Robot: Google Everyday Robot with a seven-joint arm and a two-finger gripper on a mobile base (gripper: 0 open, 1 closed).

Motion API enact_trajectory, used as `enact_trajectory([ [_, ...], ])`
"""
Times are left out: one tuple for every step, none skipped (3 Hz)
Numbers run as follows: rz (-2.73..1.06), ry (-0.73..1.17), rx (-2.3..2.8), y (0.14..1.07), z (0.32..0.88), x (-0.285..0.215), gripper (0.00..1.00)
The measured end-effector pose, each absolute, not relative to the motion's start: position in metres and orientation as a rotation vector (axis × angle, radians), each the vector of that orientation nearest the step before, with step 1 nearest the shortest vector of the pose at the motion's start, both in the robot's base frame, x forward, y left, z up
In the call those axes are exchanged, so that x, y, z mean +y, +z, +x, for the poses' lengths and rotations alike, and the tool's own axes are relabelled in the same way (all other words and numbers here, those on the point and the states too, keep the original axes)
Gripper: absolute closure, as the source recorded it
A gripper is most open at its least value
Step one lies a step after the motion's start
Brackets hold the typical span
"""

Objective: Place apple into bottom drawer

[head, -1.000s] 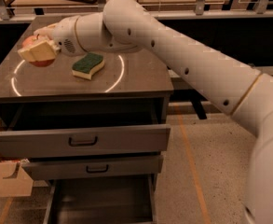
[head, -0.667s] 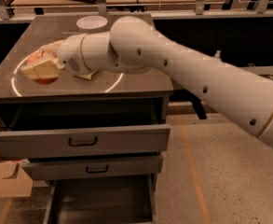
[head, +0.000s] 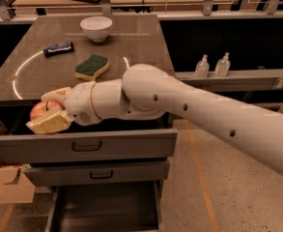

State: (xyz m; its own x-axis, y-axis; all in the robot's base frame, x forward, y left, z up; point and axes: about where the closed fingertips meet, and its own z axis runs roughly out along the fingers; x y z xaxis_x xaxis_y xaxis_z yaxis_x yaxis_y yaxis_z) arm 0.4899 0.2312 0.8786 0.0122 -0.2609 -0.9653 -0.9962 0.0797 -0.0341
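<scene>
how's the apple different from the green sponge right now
The apple is round and red-orange; the green sponge is flat with a yellow underside. The apple is held in the gripper, off the front edge of the counter above the top drawer; the sponge lies free on the counter. They look similar in size.

A: Which colours were noted at the tool (head: 48,111), held just off the bench's (head: 44,76) front left edge?

B: Cream fingers (head: 51,123) were seen closed round a red-orange apple (head: 39,109); the arm (head: 204,115) was seen white, dotted dark.

A: And elsewhere?

B: A green-and-yellow sponge (head: 91,66), a white bowl (head: 96,28) and a black packet (head: 58,48) were recorded on the grey-brown bench, crossed by a pale arc. The bottom drawer (head: 102,210) was shown grey-walled, dark-floored.
</scene>
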Motion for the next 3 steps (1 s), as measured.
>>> enact_trajectory([
  [-1.353, 0.991, 1.413, 0.878, 0.488, 0.232, 1.00],
  [-1.331, 1.012, 1.452, 0.861, 0.476, 0.234, 1.00],
  [-1.335, 1.068, 1.539, 0.786, 0.419, 0.242, 1.00],
])
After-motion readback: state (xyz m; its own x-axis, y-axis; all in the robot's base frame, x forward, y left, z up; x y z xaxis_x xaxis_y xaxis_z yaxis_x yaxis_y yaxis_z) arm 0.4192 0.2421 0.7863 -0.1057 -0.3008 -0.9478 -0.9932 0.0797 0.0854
